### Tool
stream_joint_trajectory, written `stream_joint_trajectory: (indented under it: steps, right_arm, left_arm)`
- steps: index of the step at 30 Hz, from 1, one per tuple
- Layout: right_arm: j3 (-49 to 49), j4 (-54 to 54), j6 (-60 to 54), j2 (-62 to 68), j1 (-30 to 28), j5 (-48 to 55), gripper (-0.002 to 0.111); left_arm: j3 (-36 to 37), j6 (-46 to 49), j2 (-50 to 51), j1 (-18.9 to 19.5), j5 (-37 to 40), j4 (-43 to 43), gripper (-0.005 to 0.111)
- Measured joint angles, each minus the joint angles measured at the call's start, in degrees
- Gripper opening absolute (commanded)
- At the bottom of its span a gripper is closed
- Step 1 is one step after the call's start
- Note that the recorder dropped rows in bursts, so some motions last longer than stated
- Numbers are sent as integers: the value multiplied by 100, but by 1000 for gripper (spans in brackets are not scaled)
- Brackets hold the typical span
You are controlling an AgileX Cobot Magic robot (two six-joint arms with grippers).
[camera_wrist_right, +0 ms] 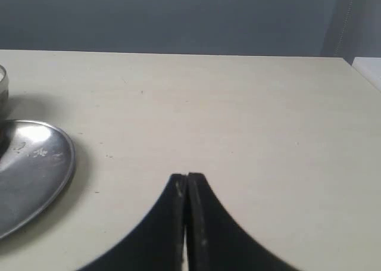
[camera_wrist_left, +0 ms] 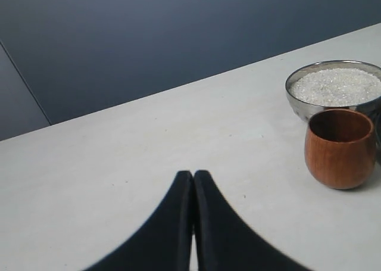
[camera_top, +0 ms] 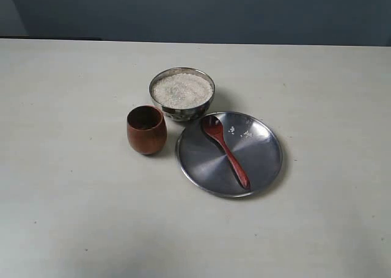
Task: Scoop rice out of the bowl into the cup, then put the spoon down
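The steel bowl [camera_top: 182, 93] holds a heap of white rice [camera_top: 182, 89] at mid-table. The reddish-brown wooden cup [camera_top: 146, 129] stands just in front and to its left, upright. The dark wooden spoon [camera_top: 225, 148] lies on the flat steel plate [camera_top: 201, 159], scoop toward the bowl, with a few stray grains [camera_top: 239, 132] beside it. Neither gripper shows in the exterior view. My left gripper [camera_wrist_left: 193, 174] is shut with nothing in it, over bare table left of the cup [camera_wrist_left: 340, 147] and bowl [camera_wrist_left: 309, 107]. My right gripper [camera_wrist_right: 187, 177] is shut and holds nothing, to the right of the plate [camera_wrist_right: 50, 176].
The pale table [camera_top: 73, 198] spreads wide on all sides of the group. A dark blue-grey wall [camera_top: 195, 12] runs behind the table's far edge. In the right wrist view the table's right edge [camera_wrist_right: 356, 69] shows far off.
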Motion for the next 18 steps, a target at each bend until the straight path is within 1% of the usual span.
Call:
stream_joint_trajectory:
  steps: [3,8,18]
  right_arm:
    - [0,0,0,0,0,0,0]
    - [0,0,0,0,0,0,0]
    - [0,0,0,0,0,0,0]
  left_arm:
    - [136,-6,-206,0,-71,-12,0]
    - [467,-20,-624,0,-211,-365,0]
    - [612,-110,-1069,0,-186,-561,0]
